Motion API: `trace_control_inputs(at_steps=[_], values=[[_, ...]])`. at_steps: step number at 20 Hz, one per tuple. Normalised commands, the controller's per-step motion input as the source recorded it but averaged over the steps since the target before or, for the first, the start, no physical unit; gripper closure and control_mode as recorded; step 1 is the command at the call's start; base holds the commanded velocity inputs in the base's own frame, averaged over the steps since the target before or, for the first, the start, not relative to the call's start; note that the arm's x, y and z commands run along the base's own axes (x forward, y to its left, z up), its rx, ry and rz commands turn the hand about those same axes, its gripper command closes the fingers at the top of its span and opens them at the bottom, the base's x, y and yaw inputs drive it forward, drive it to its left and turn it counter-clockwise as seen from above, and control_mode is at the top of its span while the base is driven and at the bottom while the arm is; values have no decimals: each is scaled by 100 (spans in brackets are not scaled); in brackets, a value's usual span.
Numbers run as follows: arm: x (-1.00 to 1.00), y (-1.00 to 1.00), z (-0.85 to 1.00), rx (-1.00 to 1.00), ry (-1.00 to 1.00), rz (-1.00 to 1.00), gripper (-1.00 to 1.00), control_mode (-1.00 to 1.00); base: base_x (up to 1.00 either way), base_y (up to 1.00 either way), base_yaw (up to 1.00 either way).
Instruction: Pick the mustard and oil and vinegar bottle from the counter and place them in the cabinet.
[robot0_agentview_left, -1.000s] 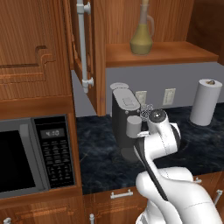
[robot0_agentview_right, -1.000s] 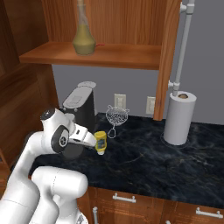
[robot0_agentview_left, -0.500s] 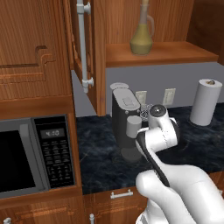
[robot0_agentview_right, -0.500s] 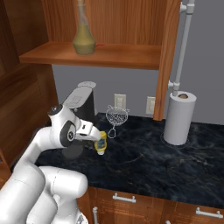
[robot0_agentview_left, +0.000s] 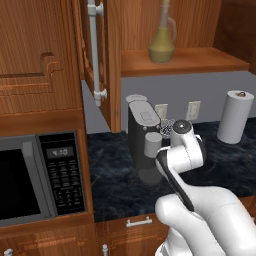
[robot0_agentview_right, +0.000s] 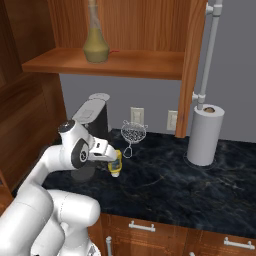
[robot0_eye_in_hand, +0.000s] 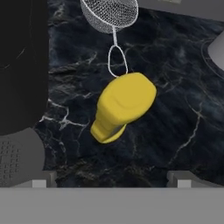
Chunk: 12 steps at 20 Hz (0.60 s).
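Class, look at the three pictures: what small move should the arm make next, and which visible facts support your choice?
Probably lower the open tool straight down around the mustard. The hand view shows the bottle on the counter between the spread tips, not yet gripped, while the cruet already stands on the cabinet shelf.

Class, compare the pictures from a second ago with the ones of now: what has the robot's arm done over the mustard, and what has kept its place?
The arm has swung its hand round above the mustard, and the gripper now looks down at it with jaws open, gripping nothing. The mustard stayed on the counter. The oil and vinegar bottle stayed on the cabinet shelf; the paper towel roll and mesh strainer did not move.
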Motion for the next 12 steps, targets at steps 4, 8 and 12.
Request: trace_control_inputs(at_steps=[4,8,12], values=[[0,0,-25,0,0,-13,-100,-100,0,0,0],[1,0,-17,0,0,-21,-100,-100,0,0,0],[13,0,-17,0,0,-20,-100,-100,0,0,0]])
